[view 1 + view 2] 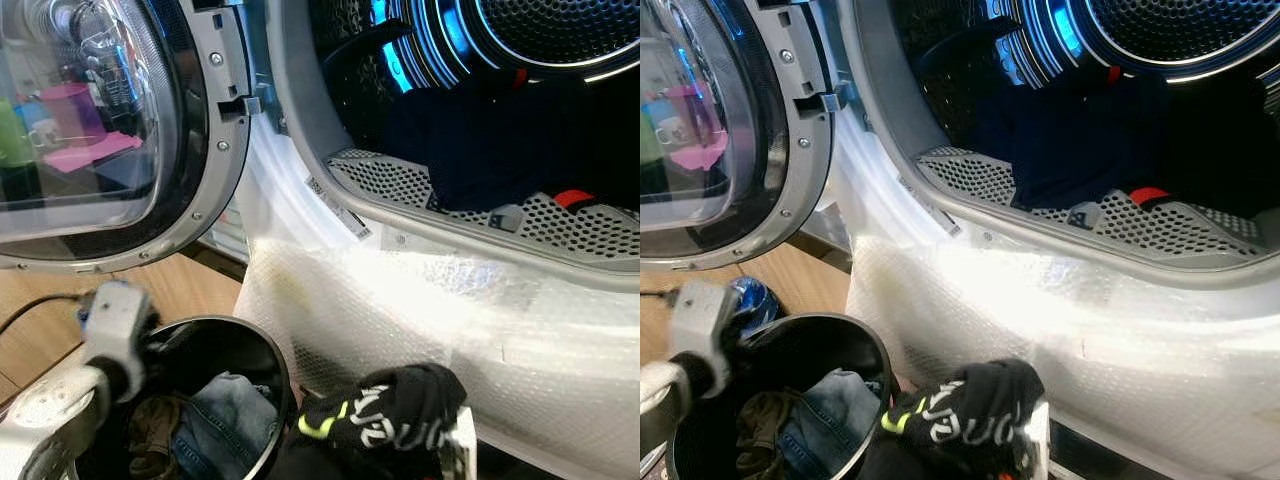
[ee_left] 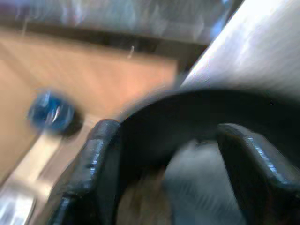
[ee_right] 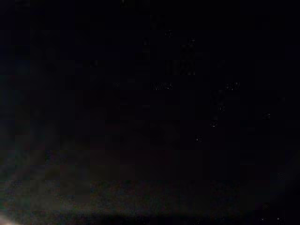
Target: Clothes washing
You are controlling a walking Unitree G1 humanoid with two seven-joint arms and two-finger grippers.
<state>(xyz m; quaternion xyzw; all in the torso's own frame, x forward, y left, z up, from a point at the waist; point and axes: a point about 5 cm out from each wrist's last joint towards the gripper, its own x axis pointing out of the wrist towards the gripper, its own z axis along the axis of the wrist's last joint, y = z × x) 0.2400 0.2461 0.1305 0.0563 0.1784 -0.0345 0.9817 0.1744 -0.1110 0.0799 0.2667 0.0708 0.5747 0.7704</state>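
Left pincer hovered open at near-left over black basket's rim, jeans inside. Black printed garment at near centre seemingly carried by right arm; grip state untellable. Best lifted high over drum lip, far right, dropped beside dark laundry.

Garment lettering illegible

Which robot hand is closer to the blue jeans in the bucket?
Left. The left gripper hangs open right over the bucket, just above the jeans. The right gripper is beside the bucket, under the black garment.
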